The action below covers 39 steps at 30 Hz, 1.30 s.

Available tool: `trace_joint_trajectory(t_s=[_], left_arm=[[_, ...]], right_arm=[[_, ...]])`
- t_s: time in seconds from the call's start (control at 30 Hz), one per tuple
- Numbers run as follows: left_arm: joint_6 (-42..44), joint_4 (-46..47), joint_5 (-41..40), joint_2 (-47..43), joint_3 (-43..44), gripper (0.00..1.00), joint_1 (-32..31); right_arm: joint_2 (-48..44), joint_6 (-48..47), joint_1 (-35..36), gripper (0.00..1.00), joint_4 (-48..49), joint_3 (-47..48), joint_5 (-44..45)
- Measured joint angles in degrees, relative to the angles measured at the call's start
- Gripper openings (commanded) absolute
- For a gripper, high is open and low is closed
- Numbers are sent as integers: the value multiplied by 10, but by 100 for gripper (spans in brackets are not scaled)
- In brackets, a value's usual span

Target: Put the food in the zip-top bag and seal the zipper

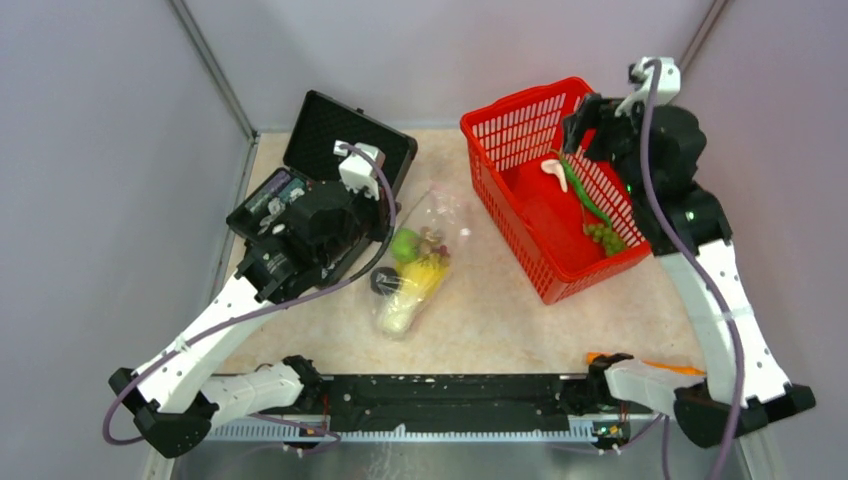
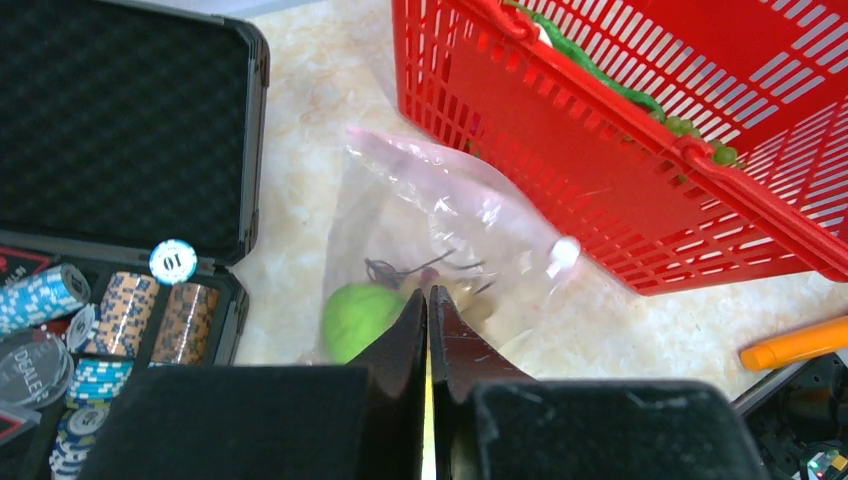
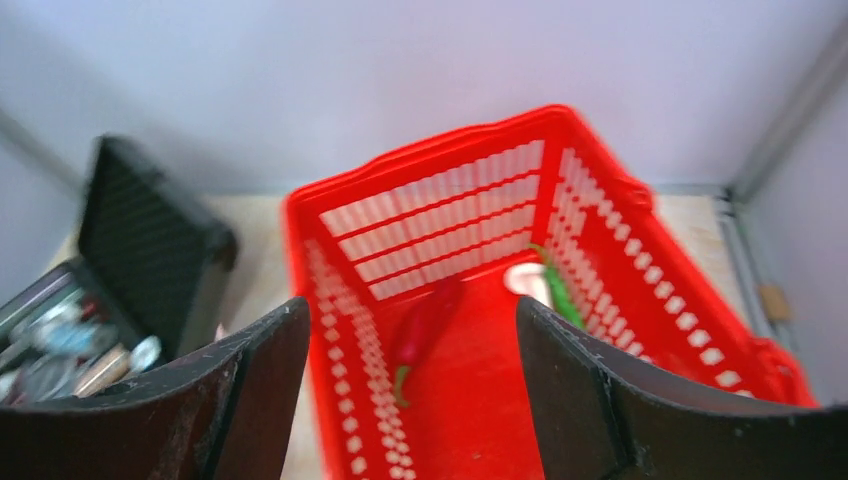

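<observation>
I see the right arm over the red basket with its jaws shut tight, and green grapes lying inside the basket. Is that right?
Not quite. The right arm has its jaws wide open, not shut, as the right wrist view shows. The rest stands: it is over the red basket, and the green grapes lie inside it.

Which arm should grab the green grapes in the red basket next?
Right. Its open gripper hangs over the red basket holding the green grapes; the left gripper is shut, high above the table.
</observation>
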Motion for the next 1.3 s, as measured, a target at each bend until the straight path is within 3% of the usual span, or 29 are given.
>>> trace_joint_trajectory(t_s=[0.13,0.3,0.33,0.37,0.5,0.57,0.8,0.93,1.03,1.1,1.17,1.3], left_arm=[[10,7,8,9,15,0,2],[13,10,9,8,15,0,3],[13,11,10,7,13,6,3],[13,11,10,5,11,22,4],[17,12,12,4,5,36,5],[18,13,12,7,5,52,6],[11,41,21,17,-18,63,11],[-4,45,14,26,-40,63,15],[-22,45,-8,23,-63,66,21],[-34,47,-25,13,-80,75,26],[-43,49,-38,-5,-101,77,32],[-61,49,-47,-39,-131,89,43]], right_arm=[[101,7,-79,78,-46,60,17],[240,13,-113,74,-117,33,17],[253,15,-119,74,-128,21,14],[262,18,-125,74,-143,6,7],[228,27,-135,74,-138,-42,-66],[181,34,-135,74,-108,-64,-115],[29,82,-126,74,42,-82,-379],[44,63,-16,74,16,-62,-403],[102,39,92,73,-37,-41,-349],[125,36,126,73,-57,-57,-316],[129,40,160,74,-71,-88,-268],[132,70,274,74,-80,-132,-122]])
